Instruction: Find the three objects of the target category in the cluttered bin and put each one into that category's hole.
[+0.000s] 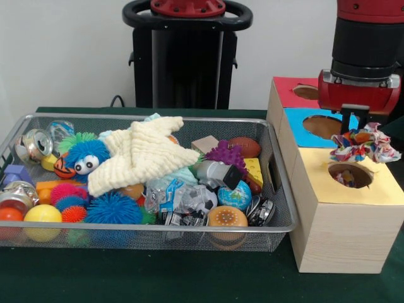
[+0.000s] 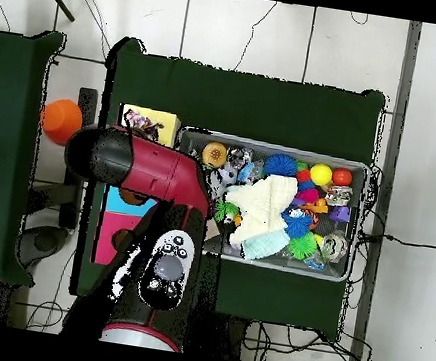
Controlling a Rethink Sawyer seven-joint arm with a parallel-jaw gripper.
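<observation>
Green cloth covers the table [image 1: 189, 278], with a plain white wall behind, and we're parked over on the right side of the scene above the wooden sorting box [image 1: 344, 237]. Our gripper [image 1: 362, 129] sits just above the yellow section's hole [image 1: 350, 175], and a crumpled multicoloured cloth [image 1: 366, 144] hangs right under it, directly over that opening. Looks to us like it's pinched on the cloth, since the wad is bunched up at the fingers and not resting on the box top. We'd guess it's held there so it drops straight into the hole; something colourful already shows inside the hole, but we can't make out what.

Left of the box is the wire mesh bin [image 1: 151, 230], well apart from the gripper, piled with stuff: a cream knitted cloth [image 1: 142, 154] draped over the heap, a blue fuzzy toy with eyes [image 1: 85, 154], spiky balls and a small globe [image 1: 235, 196]. If soft fabric is the category, that cream cloth seems the likely next pick, lying on top and easy to reach.
</observation>
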